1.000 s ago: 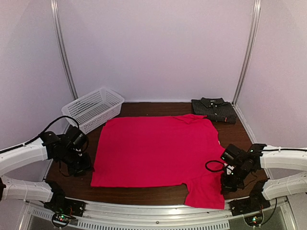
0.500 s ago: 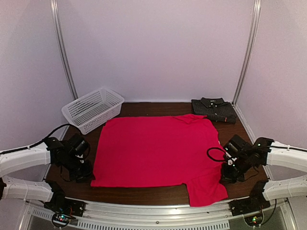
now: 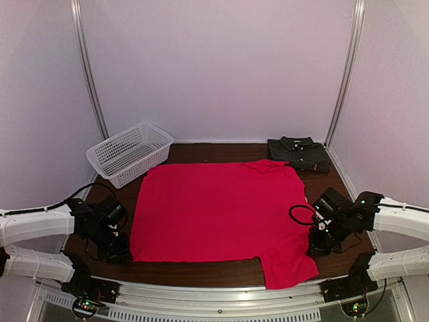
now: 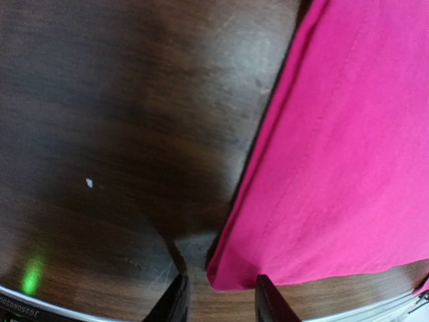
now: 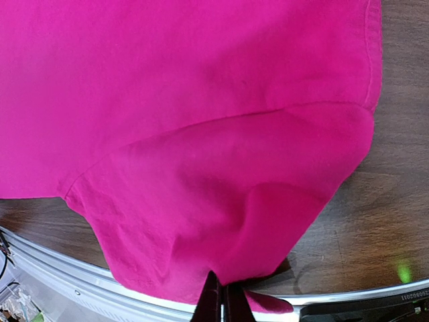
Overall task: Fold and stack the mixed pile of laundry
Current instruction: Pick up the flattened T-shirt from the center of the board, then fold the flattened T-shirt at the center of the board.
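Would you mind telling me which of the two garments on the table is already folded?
The dark collared shirt in the far right corner: it sits as a compact folded rectangle, while the red T-shirt lies spread flat.

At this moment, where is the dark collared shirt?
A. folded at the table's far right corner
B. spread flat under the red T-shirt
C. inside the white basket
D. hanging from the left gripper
A: the dark shirt lies folded at the far right corner, outside the white basket.
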